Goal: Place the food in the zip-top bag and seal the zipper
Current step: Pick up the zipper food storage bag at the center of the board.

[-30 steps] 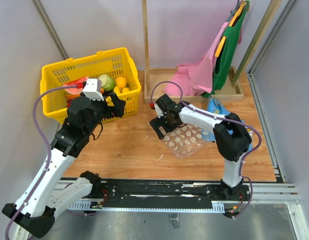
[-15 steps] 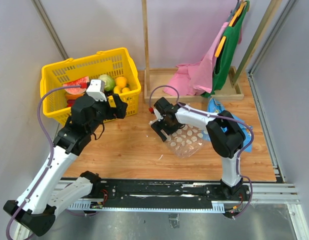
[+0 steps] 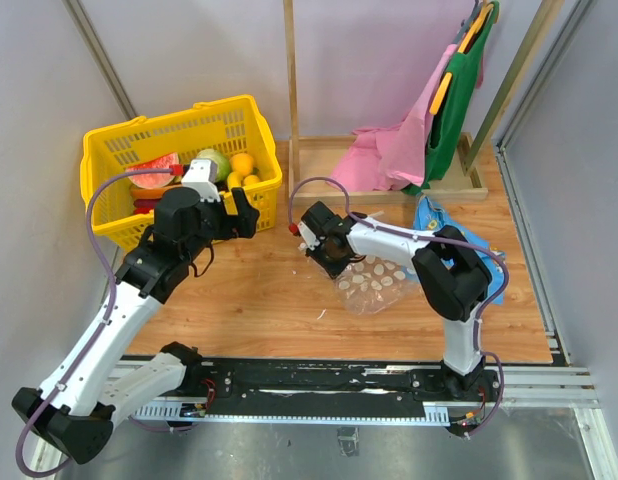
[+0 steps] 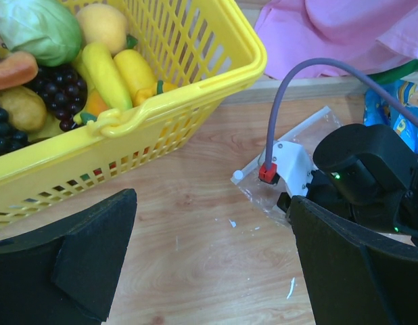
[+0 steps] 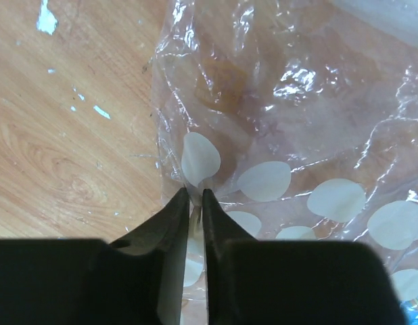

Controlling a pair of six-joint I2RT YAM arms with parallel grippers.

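Jaws, left gripper [image 4: 212, 203]: spread wide, empty, hovering just outside near corner of yellow basket [image 3: 107, 150]. Food [image 4: 104, 68] all in basket (green round one, banana, dark grapes etc.), up-left of those jaws; left arm much the nearer. Zip-top bag [image 3: 377, 283] flat on table [image 3: 259, 300], right of basket, apart from it. Jaws, right gripper [image 5: 193, 203]: pressed nearly together, pinching film at bag's left edge; rest of bag stretching off to right. Likely next: hold edge w/ right, fetch food w/ left. Mouth open or not: can't tell.
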